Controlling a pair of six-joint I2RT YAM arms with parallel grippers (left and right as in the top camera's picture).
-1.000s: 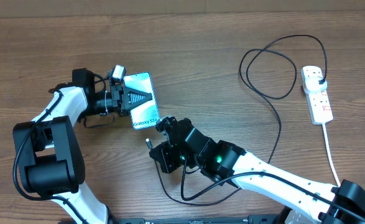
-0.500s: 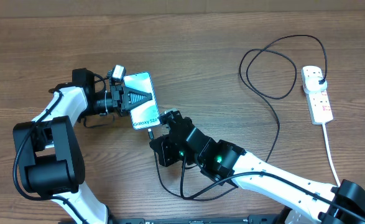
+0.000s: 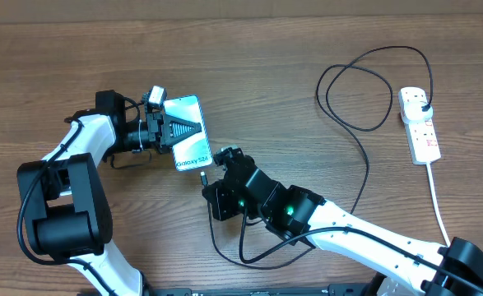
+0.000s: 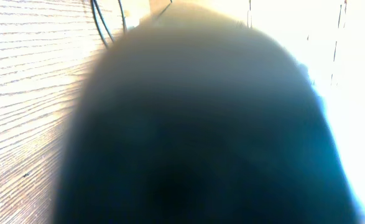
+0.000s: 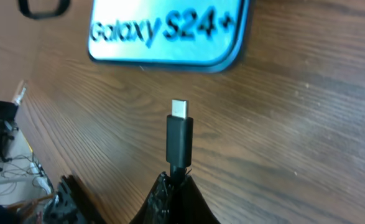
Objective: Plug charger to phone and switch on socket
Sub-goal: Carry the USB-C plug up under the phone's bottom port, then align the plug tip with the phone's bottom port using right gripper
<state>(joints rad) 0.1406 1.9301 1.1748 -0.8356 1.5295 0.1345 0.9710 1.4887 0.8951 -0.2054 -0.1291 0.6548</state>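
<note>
The phone (image 3: 190, 153) lies screen up at the centre left, lit light blue, with my left gripper (image 3: 193, 129) shut on it from the left. In the left wrist view a dark blur, the phone (image 4: 201, 124), fills the frame and hides the fingers. My right gripper (image 3: 214, 168) is shut on the charger (image 3: 364, 164) just behind its small plug tip (image 5: 180, 134). The tip points at the phone's (image 5: 170, 31) lower edge with a short gap between them. My right gripper (image 5: 177, 179) pinches the cable at the bottom of its wrist view. The socket (image 3: 422, 131) lies far right.
The charger's black cable loops widely across the right half of the table and under my right arm. Its black plug (image 3: 422, 100) sits in the socket's far outlet. A white cord (image 3: 438, 205) runs from the socket toward the front right edge.
My right gripper has carried the charger's tip up and slightly right, close to the phone's lower edge. The left gripper and phone have not moved.
</note>
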